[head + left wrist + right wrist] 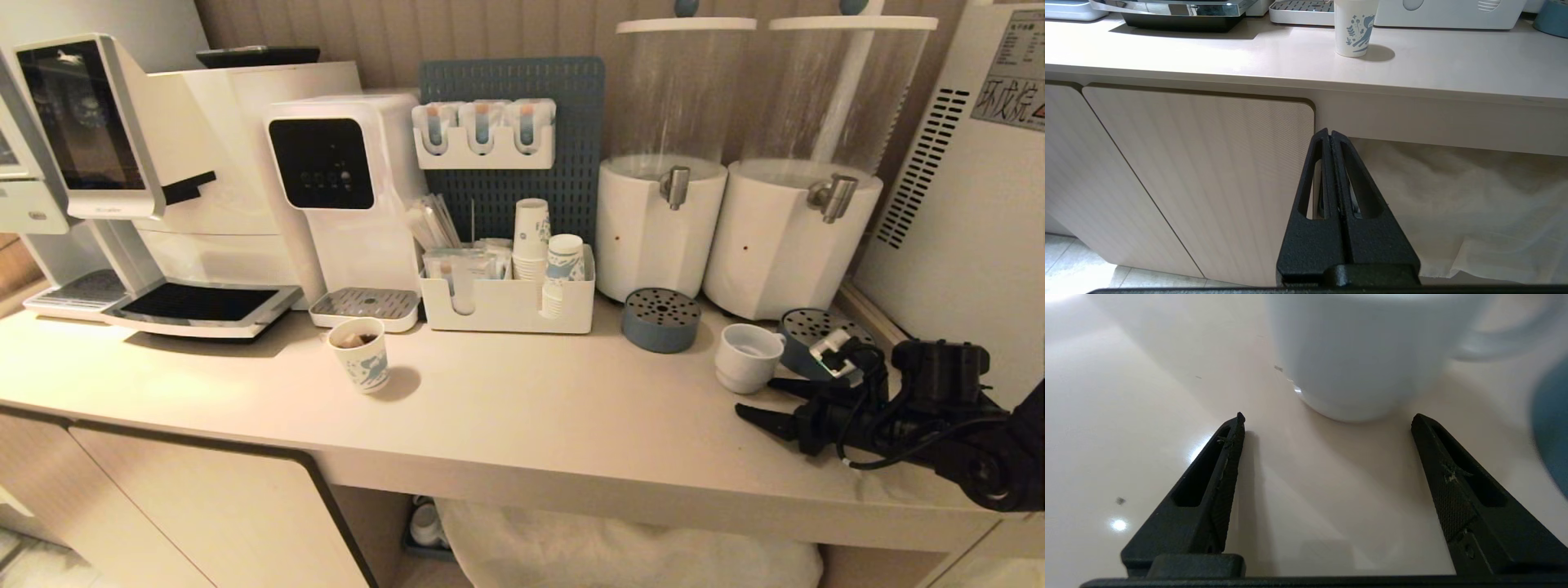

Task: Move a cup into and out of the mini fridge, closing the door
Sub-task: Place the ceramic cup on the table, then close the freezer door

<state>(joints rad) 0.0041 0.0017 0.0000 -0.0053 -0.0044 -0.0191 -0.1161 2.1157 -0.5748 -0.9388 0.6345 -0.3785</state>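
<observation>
One cup [749, 356] stands on the counter [522, 408] just beside the mini fridge [963, 204], ungripped, the right gripper [755, 398] near it with jaws spread. From the left wrist, the left gripper [1330, 134] hangs pinched shut below the counter edge. From the right wrist, the cup sits just beyond the fingertips [1240, 417] — I judge the fridge steps all remain.

The right gripper [1327, 416] hangs low over the pale glossy bench [1126, 416] with its black jaws spread wide, and the white cup [1359, 355] stands upright just beyond their tips, clear of both, a blurred blue object [1553, 424] beside it.
</observation>
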